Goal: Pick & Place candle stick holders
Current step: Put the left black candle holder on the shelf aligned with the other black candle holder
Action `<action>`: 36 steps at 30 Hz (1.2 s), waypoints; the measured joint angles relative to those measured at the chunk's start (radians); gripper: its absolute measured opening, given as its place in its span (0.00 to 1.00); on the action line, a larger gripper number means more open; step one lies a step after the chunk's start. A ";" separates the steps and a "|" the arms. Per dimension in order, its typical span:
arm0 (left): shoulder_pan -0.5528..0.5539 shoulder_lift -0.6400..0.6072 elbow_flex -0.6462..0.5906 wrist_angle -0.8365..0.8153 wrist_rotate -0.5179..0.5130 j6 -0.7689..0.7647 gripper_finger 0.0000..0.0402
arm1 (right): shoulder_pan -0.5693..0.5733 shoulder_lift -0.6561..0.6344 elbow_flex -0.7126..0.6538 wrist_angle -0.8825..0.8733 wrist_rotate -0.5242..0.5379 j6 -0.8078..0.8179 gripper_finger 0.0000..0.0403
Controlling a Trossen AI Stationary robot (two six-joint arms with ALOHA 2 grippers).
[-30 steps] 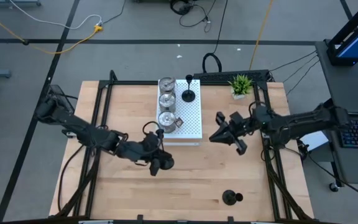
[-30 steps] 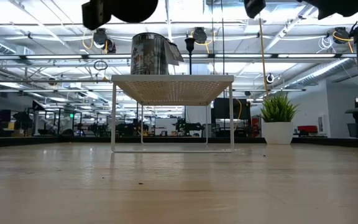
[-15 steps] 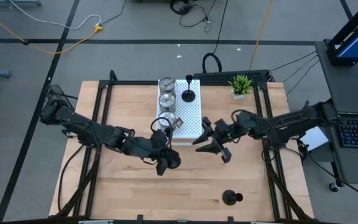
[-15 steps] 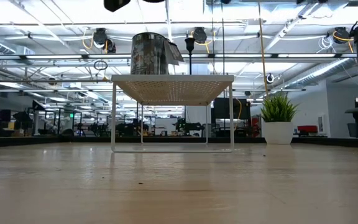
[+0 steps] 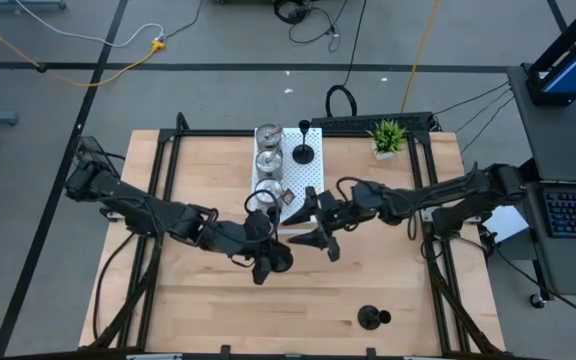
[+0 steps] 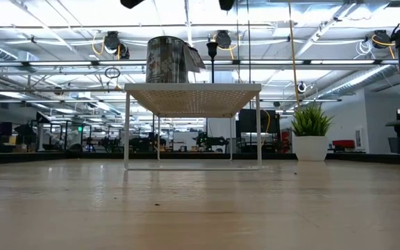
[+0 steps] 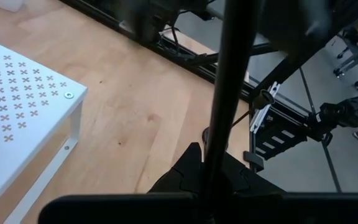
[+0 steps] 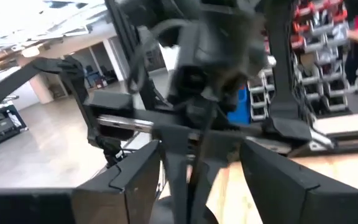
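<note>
My left gripper (image 5: 268,258) is shut on a black candle stick holder, whose thin stem (image 7: 227,93) shows in the left wrist view. It is raised above the table, in front of the white perforated board (image 5: 308,190). My right gripper (image 5: 318,228) is open and close beside it. In the right wrist view its fingers stand on either side of the stem (image 8: 178,180) and of my left gripper. Three silver cups (image 5: 268,160) and one black holder (image 5: 303,150) stand on the board. Another black holder (image 5: 372,318) stands on the table near the front edge. My left gripper holds the black holder by its thin stem (image 7: 211,155), pinched between the two shut fingers (image 7: 188,171). The stem runs forward out of the fingers toward my right arm. The holder's base shows beside my left gripper. The holder is lifted clear of the table.
A small green potted plant (image 5: 387,135) stands at the table's back right. The board stands on thin white legs (image 6: 126,132), with a gap under it. Bare wood (image 5: 198,310) lies along the table's near side.
My right gripper has moved toward the table's left edge, past the board's front corner, up to my left gripper, and has opened. My left gripper has shifted a little toward the right with the black holder and has risen out of the low view.
</note>
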 joint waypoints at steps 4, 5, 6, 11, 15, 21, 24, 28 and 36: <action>0.000 0.000 0.000 0.001 0.000 0.015 0.02 | -0.002 0.044 0.027 0.002 0.000 0.014 0.55; 0.000 0.000 0.000 0.000 0.000 0.015 0.02 | -0.002 0.051 0.035 0.004 0.000 0.014 0.55; 0.000 0.000 0.000 0.000 0.002 0.015 0.02 | -0.002 0.054 0.040 0.002 0.000 0.019 0.55; 0.000 0.000 0.000 -0.007 0.009 0.022 0.02 | -0.002 0.081 0.057 0.018 -0.003 0.040 0.55; 0.000 0.000 0.000 -0.010 0.009 0.022 0.02 | -0.002 0.079 0.062 0.025 -0.001 0.048 0.54; 0.002 0.000 -0.001 -0.015 0.009 0.023 0.02 | -0.002 0.080 0.062 0.033 0.000 0.062 0.53; 0.004 0.000 -0.001 -0.015 0.008 0.023 0.02 | -0.002 0.079 0.062 0.036 -0.001 0.080 0.52; 0.011 0.000 -0.001 -0.014 0.003 0.022 0.02 | -0.002 0.080 0.062 0.034 0.000 0.085 0.52; 0.026 0.028 -0.001 0.042 -0.001 0.022 0.02 | -0.002 0.079 0.062 0.041 0.000 0.085 0.52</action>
